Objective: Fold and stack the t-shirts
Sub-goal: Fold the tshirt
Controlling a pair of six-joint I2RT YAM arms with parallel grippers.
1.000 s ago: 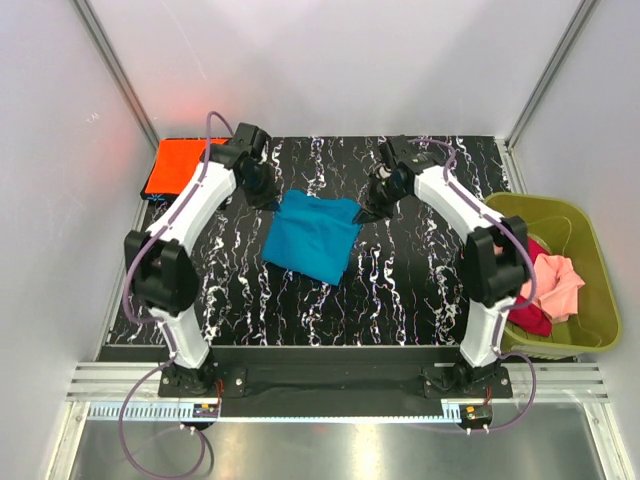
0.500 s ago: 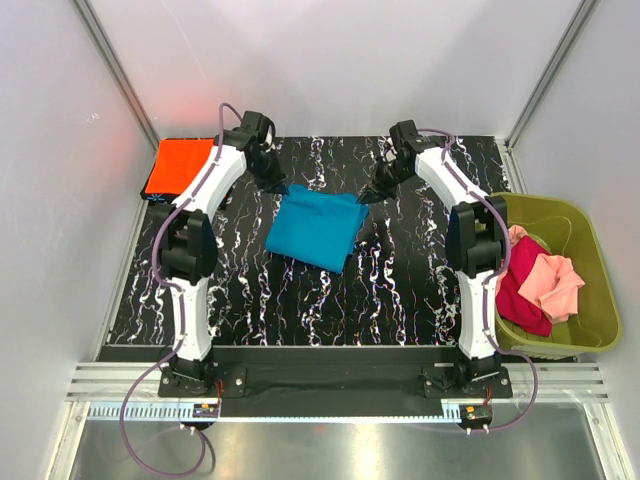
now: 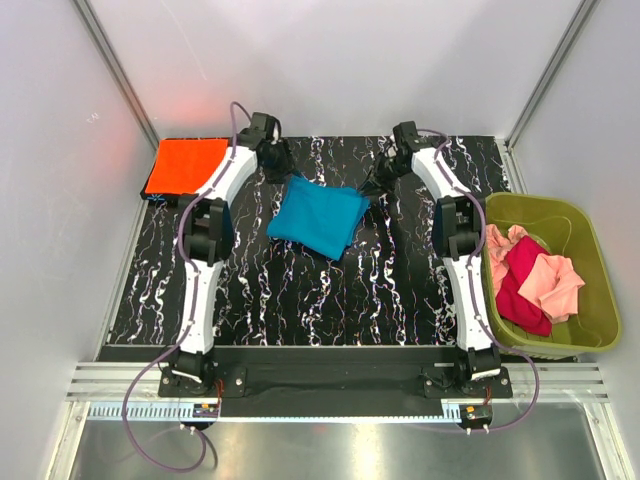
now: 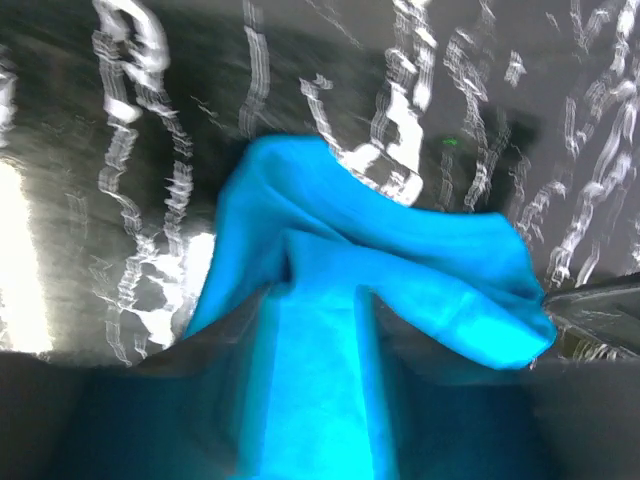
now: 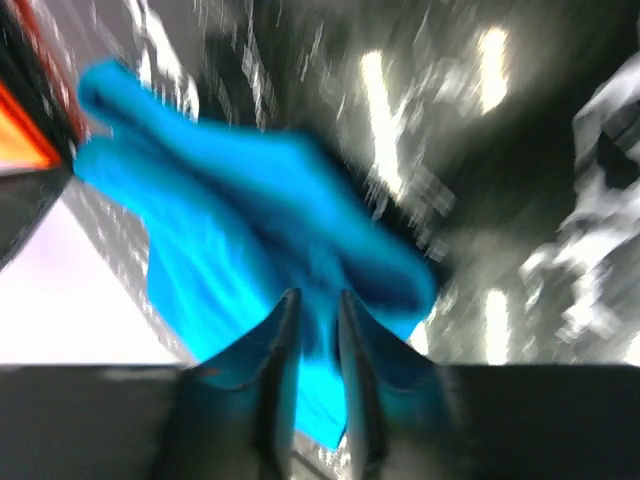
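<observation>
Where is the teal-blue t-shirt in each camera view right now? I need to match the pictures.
Top external: the teal-blue cloth t-shirt lies folded, mid-width on the far half of the table.
Left wrist: the t-shirt fills the middle and bottom centre.
Right wrist: the t-shirt spans left and centre, blurred.
Shared landmark: the black tabletop with white veins, visible around the shirt in all three.

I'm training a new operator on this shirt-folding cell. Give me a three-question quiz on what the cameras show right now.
1. Which colours of cloth lie in the green bin?
2. Where is the orange shirt? A: in the bin. B: at the far left corner of the table. C: hanging over the bin's rim.
3. True or false: the blue shirt lies on the table, apart from the orange shirt.
Key: 1. pink cloth and red cloth. 2. B. 3. True.
</observation>
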